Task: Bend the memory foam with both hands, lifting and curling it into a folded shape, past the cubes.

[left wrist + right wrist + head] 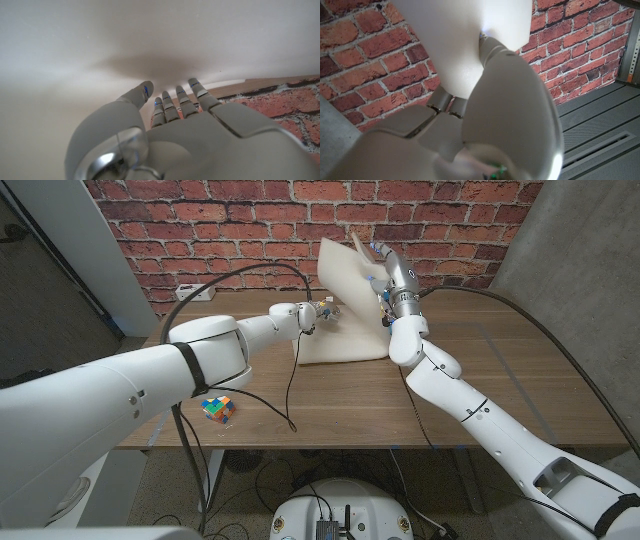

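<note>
The cream memory foam (345, 300) stands bent on the table's far middle, its lower part lying on the wood and its upper part lifted and curled up against the brick wall. My right hand (385, 275) grips the raised right edge, and in the right wrist view the foam (465, 40) sits between the thumb and fingers of that hand (495, 125). At the foam's left side, my left hand (310, 315) has its fingers stretched out. In the left wrist view the fingertips (177, 97) press against the foam's face (150, 40). A colourful cube (217, 408) lies near the front edge, in full view.
The wooden table (500, 370) has bare room to the right of the foam. A white power strip (195, 292) lies at the back left. Black cables (290, 380) hang from my left arm over the table. The brick wall (200, 230) stands close behind.
</note>
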Controlling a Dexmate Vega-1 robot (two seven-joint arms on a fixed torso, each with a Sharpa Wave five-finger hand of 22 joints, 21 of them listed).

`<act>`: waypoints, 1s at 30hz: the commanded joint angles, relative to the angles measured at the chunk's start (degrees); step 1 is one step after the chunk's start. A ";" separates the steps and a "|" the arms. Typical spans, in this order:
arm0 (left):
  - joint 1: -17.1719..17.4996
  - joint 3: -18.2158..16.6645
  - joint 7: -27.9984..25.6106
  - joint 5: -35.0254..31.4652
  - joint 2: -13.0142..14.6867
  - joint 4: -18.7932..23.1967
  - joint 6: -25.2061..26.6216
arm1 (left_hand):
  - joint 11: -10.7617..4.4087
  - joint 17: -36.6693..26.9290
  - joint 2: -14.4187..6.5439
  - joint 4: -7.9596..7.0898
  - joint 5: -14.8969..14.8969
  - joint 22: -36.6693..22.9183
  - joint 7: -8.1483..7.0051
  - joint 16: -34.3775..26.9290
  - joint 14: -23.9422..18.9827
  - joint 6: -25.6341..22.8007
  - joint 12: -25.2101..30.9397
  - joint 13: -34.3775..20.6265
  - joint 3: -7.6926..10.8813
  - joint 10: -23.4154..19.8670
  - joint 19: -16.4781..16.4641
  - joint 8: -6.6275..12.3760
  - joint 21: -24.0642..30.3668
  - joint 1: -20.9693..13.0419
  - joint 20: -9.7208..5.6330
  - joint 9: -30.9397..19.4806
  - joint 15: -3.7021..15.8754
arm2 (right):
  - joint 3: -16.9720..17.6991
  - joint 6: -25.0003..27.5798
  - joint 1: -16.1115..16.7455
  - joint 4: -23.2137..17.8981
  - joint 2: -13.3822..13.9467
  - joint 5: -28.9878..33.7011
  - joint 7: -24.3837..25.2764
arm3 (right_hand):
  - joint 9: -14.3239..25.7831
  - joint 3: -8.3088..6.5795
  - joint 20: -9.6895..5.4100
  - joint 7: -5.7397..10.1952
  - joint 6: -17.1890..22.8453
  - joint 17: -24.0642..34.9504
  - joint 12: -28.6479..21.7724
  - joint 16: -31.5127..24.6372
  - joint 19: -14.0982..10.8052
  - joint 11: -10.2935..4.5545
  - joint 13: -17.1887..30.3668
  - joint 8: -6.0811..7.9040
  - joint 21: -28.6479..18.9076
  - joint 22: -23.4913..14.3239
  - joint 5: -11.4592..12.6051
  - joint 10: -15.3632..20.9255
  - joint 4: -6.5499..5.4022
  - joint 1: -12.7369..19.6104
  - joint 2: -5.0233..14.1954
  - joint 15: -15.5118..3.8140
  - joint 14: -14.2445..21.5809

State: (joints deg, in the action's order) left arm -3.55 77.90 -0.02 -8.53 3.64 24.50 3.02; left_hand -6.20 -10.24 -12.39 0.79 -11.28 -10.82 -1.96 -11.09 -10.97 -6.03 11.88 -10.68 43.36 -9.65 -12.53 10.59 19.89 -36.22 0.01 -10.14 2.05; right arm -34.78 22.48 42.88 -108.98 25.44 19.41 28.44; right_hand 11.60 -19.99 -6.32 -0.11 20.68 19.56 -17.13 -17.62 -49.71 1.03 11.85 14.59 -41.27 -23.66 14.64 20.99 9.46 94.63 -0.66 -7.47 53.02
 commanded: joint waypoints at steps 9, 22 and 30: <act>0.07 0.17 -0.10 0.36 -0.05 -0.03 1.09 | 0.12 -0.10 0.11 0.17 -0.03 -0.17 -0.07 -0.06 0.12 -0.08 -0.08 0.01 0.53 0.11 -0.06 -0.15 0.39 -0.98 -0.09 0.01 2.89 | 4.47 -3.05 1.11 -0.06 -4.48 -25.12 -7.50 | 0.17 0.36 -6.62 -0.91 0.95 0.29 0.12 0.11 0.61 0.70 0.35 -0.19 -1.13 -0.27 0.43 0.99 -0.07 0.86 0.21 -5.56 0.50; 0.00 0.20 -0.25 0.66 -0.48 -0.03 2.33 | 0.04 -0.04 0.30 0.34 -0.03 -0.17 -0.28 -0.02 0.08 -0.13 -0.16 0.02 0.55 0.19 -0.11 -0.16 0.41 -1.25 -0.30 0.02 3.13 | 6.90 -0.23 -0.12 3.23 -5.95 -46.31 -13.29 | 0.20 0.51 -6.63 -1.91 1.54 0.31 0.45 0.29 1.05 1.57 0.38 -0.17 -1.90 -0.47 0.42 0.95 -0.07 1.01 0.25 -5.51 0.53; -0.08 -0.13 -0.54 1.42 -0.83 -0.03 5.89 | 0.53 0.01 0.44 0.46 0.01 -0.16 0.20 -0.01 0.05 -0.47 -0.14 0.03 0.42 0.03 -0.01 -0.06 0.37 -1.44 -0.21 0.02 2.79 | 4.83 -0.79 -1.39 4.50 -4.63 -47.60 -10.95 | 0.21 0.59 -6.61 -2.04 1.66 0.31 0.65 0.38 1.25 1.75 0.38 -0.21 -2.19 -0.53 0.37 0.77 -0.09 1.03 0.24 -5.48 0.49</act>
State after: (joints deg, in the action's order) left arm -3.54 78.10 -0.26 -7.84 3.15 24.47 5.68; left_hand -6.12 -10.12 -12.09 1.03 -11.28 -10.80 -1.95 -11.09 -10.96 -6.03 11.88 -10.68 43.60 -9.56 -12.53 10.59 19.94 -36.97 -0.02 -10.14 2.05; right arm -28.78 21.48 42.83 -106.21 20.10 -21.81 17.06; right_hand 11.59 -19.59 -6.01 -1.86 22.00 19.62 -16.64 -17.34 -48.79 2.48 12.13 14.37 -43.03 -24.07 14.85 21.58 9.39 95.02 -0.27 -7.48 53.02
